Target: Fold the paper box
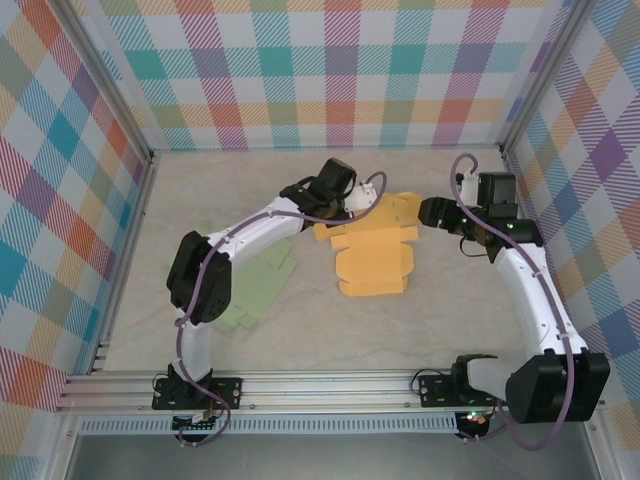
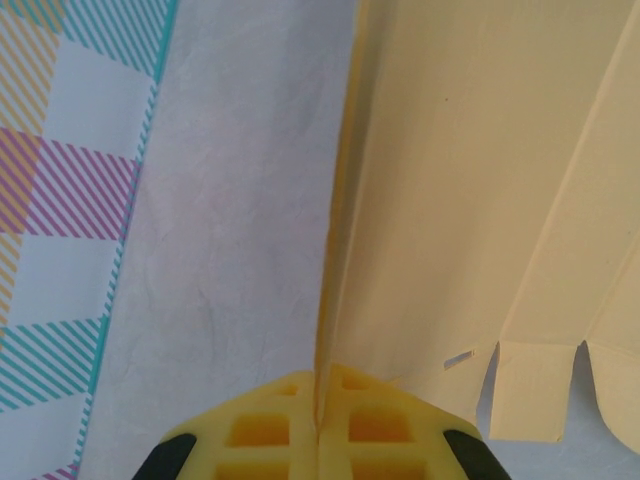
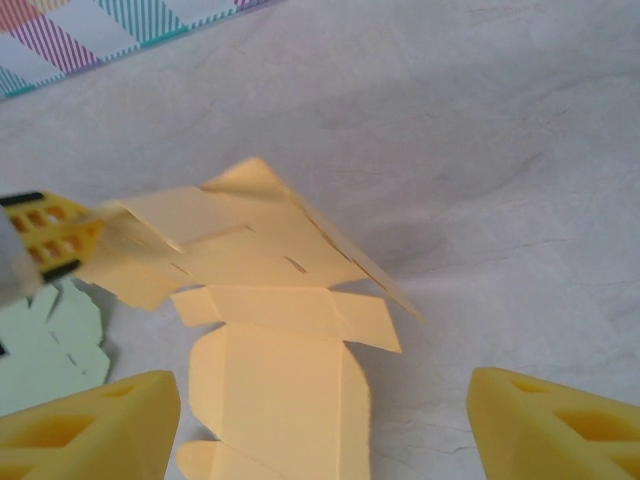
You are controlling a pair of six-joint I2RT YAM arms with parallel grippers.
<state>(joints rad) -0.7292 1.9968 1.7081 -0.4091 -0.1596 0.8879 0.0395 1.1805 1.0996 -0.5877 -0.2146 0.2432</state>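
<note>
Left fingers are pinched tight together with a thin raised edge of the orange paper box caught between the pads. The left gripper has a firm hold. Right fingers are spread wide with nothing between them, and the right gripper hangs open.

The pale table is boxed in by a checked wall on the far, left and right sides. There's plenty of bare surface near the arm bases and along the far side. From above, the paper box lies about mid-table, a touch right of centre and well clear of every wall. The left gripper sits at its far-left corner, and the right gripper is just off its far-right side. A green sheet lies flat to the left, partly under the left arm.

The left wrist view makes the pinch plain where the overhead is too small to tell. The flap stands upright between the pads, and the rest of the card spreads off to the right with cut tabs along its edge.

In the right wrist view, a flap is lifted where the left gripper holds it. The box's unfolded body lies flat between the open fingers, touching neither. The green sheet peeks in beside it.
</note>
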